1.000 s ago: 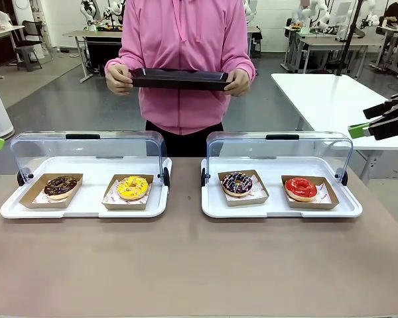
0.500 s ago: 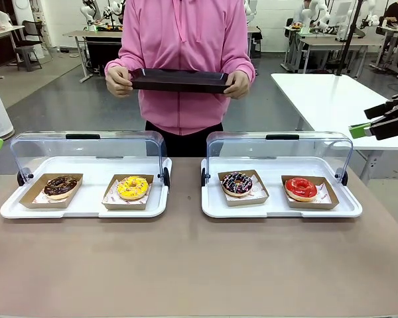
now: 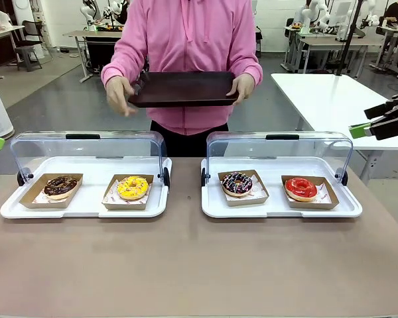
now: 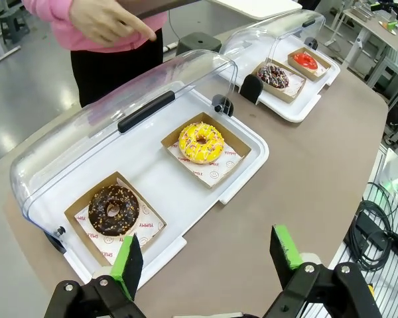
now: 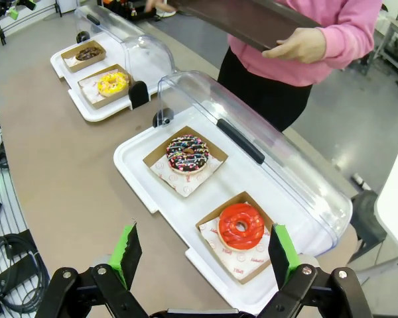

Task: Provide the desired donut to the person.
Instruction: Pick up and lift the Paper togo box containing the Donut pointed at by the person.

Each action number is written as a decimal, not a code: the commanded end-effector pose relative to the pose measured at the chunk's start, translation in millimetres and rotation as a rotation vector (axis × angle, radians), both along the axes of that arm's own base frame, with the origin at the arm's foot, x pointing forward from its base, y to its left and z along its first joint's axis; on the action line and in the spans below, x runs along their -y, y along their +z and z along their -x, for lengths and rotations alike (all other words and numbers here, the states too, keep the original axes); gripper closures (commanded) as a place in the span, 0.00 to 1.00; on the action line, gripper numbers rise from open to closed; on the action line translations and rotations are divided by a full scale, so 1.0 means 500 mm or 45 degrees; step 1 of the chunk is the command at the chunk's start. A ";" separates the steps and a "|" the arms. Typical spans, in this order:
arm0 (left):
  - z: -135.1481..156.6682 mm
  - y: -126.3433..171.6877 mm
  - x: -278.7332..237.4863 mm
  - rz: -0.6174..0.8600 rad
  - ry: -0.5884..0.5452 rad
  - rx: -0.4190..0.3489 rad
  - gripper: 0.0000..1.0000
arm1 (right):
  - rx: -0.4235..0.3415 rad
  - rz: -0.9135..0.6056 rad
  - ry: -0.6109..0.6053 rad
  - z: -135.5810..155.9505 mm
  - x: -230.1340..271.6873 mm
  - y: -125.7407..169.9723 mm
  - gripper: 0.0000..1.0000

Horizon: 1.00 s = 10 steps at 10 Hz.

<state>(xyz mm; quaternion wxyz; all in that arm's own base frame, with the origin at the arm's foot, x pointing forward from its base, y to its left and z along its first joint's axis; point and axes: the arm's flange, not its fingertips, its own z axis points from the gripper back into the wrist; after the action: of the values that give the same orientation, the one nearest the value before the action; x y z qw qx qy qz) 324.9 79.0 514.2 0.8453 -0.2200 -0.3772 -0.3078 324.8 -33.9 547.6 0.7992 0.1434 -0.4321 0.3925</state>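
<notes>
The person (image 3: 186, 40) in a pink hoodie stands across the table holding a dark tray (image 3: 182, 88), tilted toward me, in one hand (image 3: 242, 85). Their other hand (image 3: 121, 96) is off the tray, with a finger stretched out (image 4: 142, 30) above the left case; I cannot tell which donut it singles out. The left case holds a chocolate nut donut (image 3: 60, 185) and a yellow donut (image 3: 132, 187). A dark sprinkled donut (image 3: 237, 183) and a red donut (image 3: 301, 187) lie in the right case. My left gripper (image 4: 207, 252) and right gripper (image 5: 203, 255) hang open and empty, back from the cases.
Each donut sits in a brown paper tray inside a white case (image 3: 86, 209) (image 3: 278, 211) whose clear lid (image 3: 86, 149) (image 3: 278, 149) is swung up at the back. My right gripper (image 3: 368, 120) hovers to the right of the right case. Bare brown tabletop (image 3: 186, 265) lies in front.
The person has tipped the dark tray toward me and taken one hand off its edge, now held out with a finger extended. Neither arm has moved.
</notes>
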 end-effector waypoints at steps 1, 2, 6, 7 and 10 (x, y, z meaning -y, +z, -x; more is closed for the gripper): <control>-0.002 0.000 -0.003 0.006 -0.004 0.011 0.00 | -0.002 0.001 0.005 -0.001 0.001 -0.002 0.00; -0.002 0.000 -0.003 0.006 -0.004 0.011 0.00 | -0.002 0.001 0.005 -0.001 0.001 -0.002 0.00; -0.002 0.000 -0.003 0.006 -0.004 0.011 0.00 | -0.002 0.001 0.005 -0.001 0.001 -0.002 0.00; -0.002 0.000 -0.003 0.006 -0.004 0.011 0.00 | -0.002 0.001 0.005 -0.001 0.001 -0.002 0.00; -0.002 0.000 -0.003 0.006 -0.004 0.011 0.00 | -0.002 0.001 0.005 -0.001 0.001 -0.002 0.00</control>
<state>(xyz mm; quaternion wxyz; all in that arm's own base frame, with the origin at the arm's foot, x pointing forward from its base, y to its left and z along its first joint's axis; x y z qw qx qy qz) 324.6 79.7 514.4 0.8464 -0.2179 -0.3771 -0.3065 324.8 -33.9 547.6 0.7992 0.1434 -0.4321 0.3925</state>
